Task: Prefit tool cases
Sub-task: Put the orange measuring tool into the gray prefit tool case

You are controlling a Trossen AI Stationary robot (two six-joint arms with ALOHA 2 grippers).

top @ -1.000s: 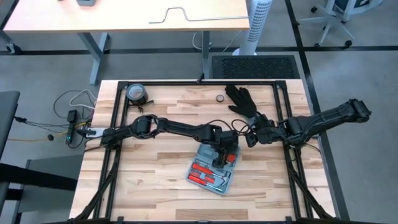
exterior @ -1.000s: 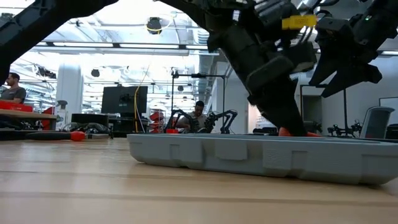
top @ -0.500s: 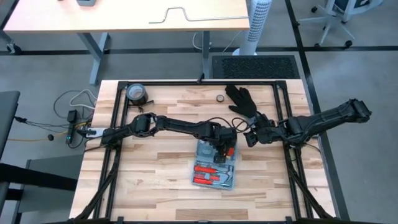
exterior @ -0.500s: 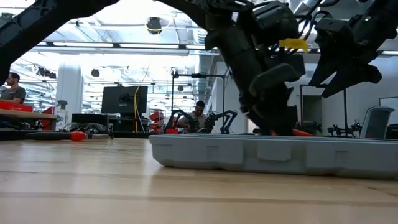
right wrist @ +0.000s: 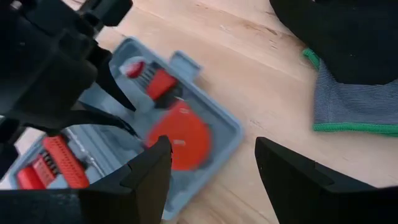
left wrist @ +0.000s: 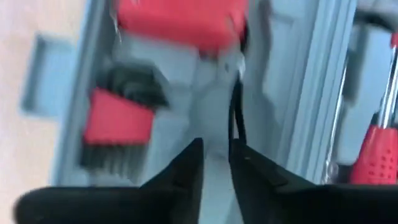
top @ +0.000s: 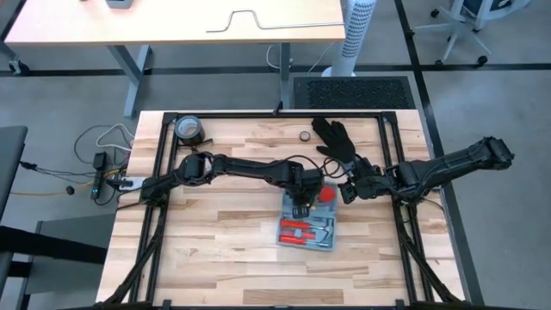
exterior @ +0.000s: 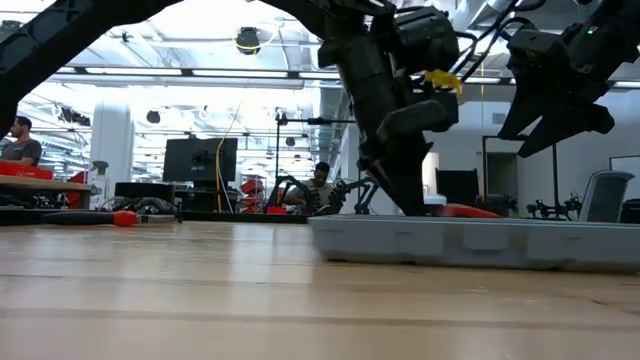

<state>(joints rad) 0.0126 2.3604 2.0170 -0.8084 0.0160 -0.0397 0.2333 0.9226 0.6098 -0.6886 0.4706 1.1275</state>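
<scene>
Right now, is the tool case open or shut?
Open. The tool case lies flat on the table, with its red tools showing from above. The left gripper reaches into it, fingers nearly together.

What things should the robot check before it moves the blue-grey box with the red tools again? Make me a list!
1. Tool case flat on the table: ok, it lies level in the low view.
2. Case open, red tools seated in their recesses: ok from above; exact fit cannot tell.
3. Left gripper on the case: fingers nearly closed inside it; a firm grip cannot tell.
4. Right gripper out of the way: ok, open and apart from the case, beside the black glove.
5. Glove clear of the case: ok, not touching.
6. Tape roll clear: ok, at the far corner.
</scene>
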